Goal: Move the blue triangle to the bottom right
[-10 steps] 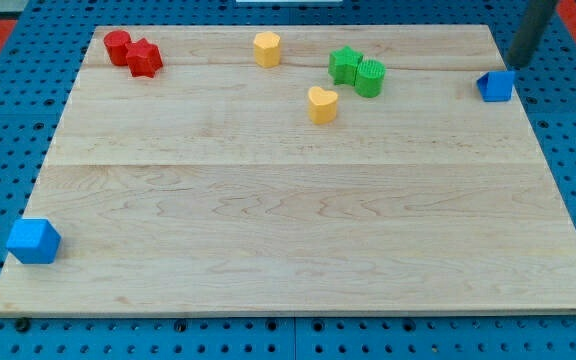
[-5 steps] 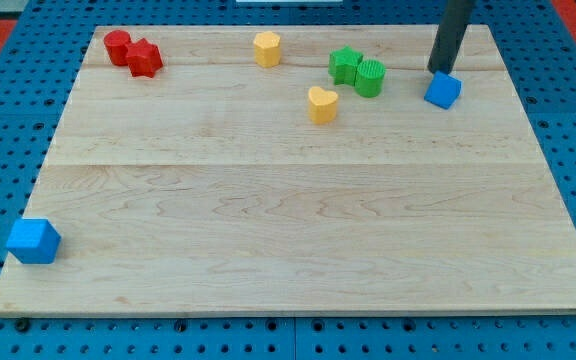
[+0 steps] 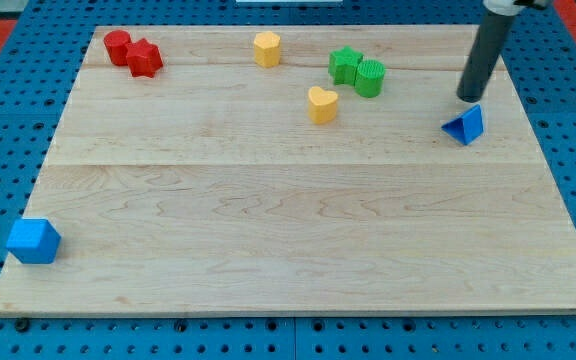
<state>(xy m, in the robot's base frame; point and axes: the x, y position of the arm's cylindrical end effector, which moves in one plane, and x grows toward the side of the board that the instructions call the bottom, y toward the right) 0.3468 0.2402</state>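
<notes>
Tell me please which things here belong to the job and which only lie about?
For the job: blue triangle, my tip just above it, wooden board.

Lying about: blue cube, two red blocks, two yellow blocks, two green blocks.

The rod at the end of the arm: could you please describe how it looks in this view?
The rod is a straight, smooth, dark grey to black cylinder, ending in my tip, which is plain and blunt. At the view's top a paler, whitish collar caps the rod where it leaves the frame. No cables, markings or end effector fingers show. The tip sits just above the blue triangle.
</notes>
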